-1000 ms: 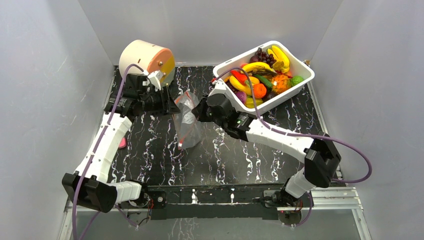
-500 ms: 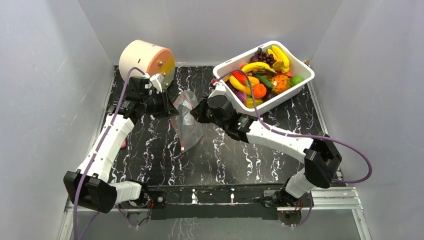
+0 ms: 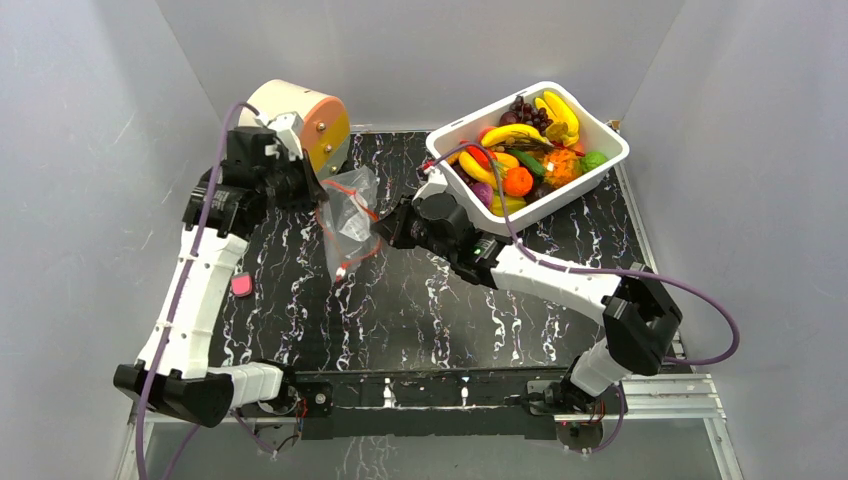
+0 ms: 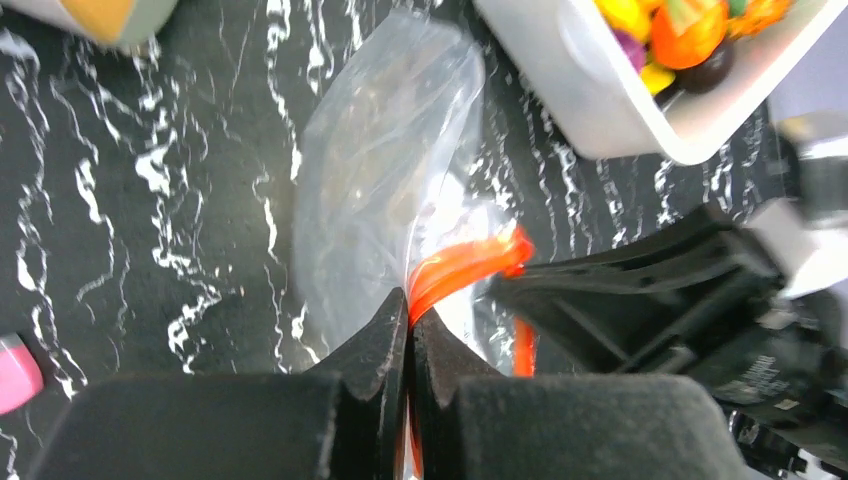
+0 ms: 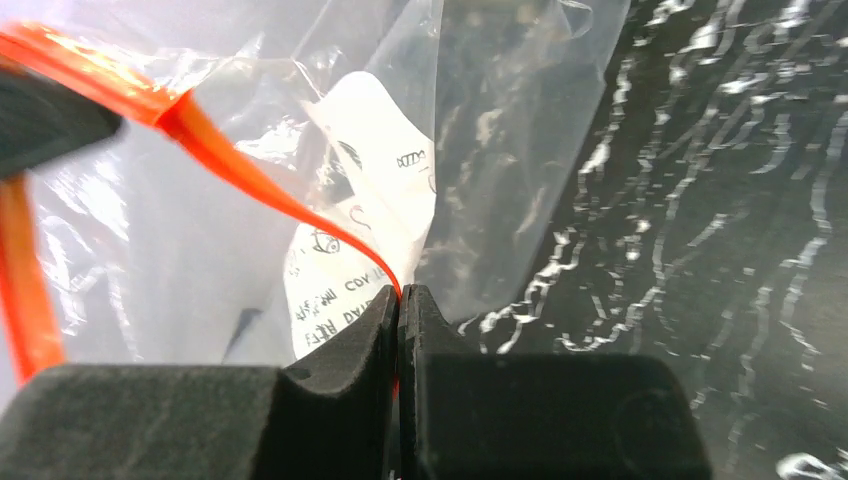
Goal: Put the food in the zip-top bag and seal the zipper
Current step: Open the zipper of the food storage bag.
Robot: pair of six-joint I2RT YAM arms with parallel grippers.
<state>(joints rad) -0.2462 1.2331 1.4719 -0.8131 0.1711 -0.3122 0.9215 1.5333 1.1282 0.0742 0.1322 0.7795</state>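
The zip-top bag (image 3: pixel 347 222) hangs clear and crinkly between both grippers, above the black table. My left gripper (image 3: pixel 316 190) (image 4: pixel 410 300) is shut on the orange-red zipper (image 4: pixel 465 265) at the bag's left side. My right gripper (image 3: pixel 380 232) (image 5: pixel 402 292) is shut on the zipper (image 5: pixel 250 170) at the opposite side, next to a white label (image 5: pixel 365 235) inside the bag (image 5: pixel 500 150). The rim arcs slack between the two grips. The food (image 3: pixel 525 150), with bananas, grapes and orange and green pieces, lies piled in the white tub at the back right.
The white tub (image 3: pixel 592 172) stands tilted at the back right, close behind the right arm. A cream and orange cylinder (image 3: pixel 300 118) lies at the back left behind the left gripper. A small pink piece (image 3: pixel 241 285) rests on the table beside the left arm.
My left gripper has shut on the zipper rim and drawn back up and to the left. The bag and my right gripper, shut throughout, shifted left with it.
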